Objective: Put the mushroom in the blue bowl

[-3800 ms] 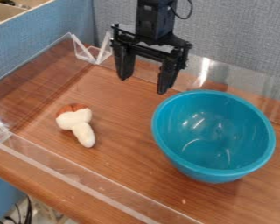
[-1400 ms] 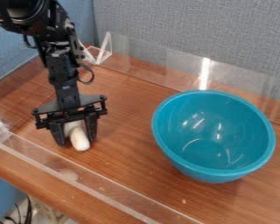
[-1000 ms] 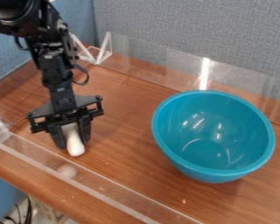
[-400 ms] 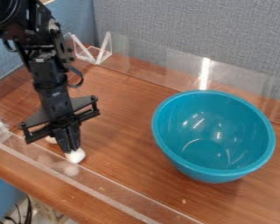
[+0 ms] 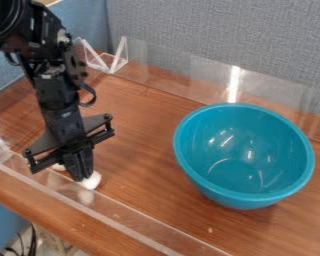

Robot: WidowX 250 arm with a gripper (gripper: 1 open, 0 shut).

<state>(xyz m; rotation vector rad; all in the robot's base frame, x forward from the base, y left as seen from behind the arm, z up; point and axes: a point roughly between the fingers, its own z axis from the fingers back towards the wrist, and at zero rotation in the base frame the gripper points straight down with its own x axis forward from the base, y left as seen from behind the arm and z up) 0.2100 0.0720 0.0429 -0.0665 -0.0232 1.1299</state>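
Wooden table (image 5: 156,150), brown, spreads across most of the view, with a grey textured panel (image 5: 230,40) behind it. Clear strip (image 5: 136,225) runs along the near side, slanting from upper left to lower right.

Blue bowl (image 5: 243,155): on the table, right side of view. Upright, mouth up, glossy inside, with bright glints; no contents seen.

Black gripper (image 5: 80,173): low at the left, well apart from the bowl, arm rising above it to the top edge. Claw together, its fingers down at the mushroom. Cannot tell whether the mushroom is clamped between them or only sits against or behind them.

Mushroom (image 5: 91,181): left part of the table, near the clear strip, mostly hidden by the claw. What shows best is a rounded white end poking out just beside the fingertips, pointing toward the lower right of view, near side of the table. A small pale patch shows left of the fingers; cannot say if it is the same specimen. Cap not made out. Long axis largely covered, so its exact line and any tilt cannot be read.
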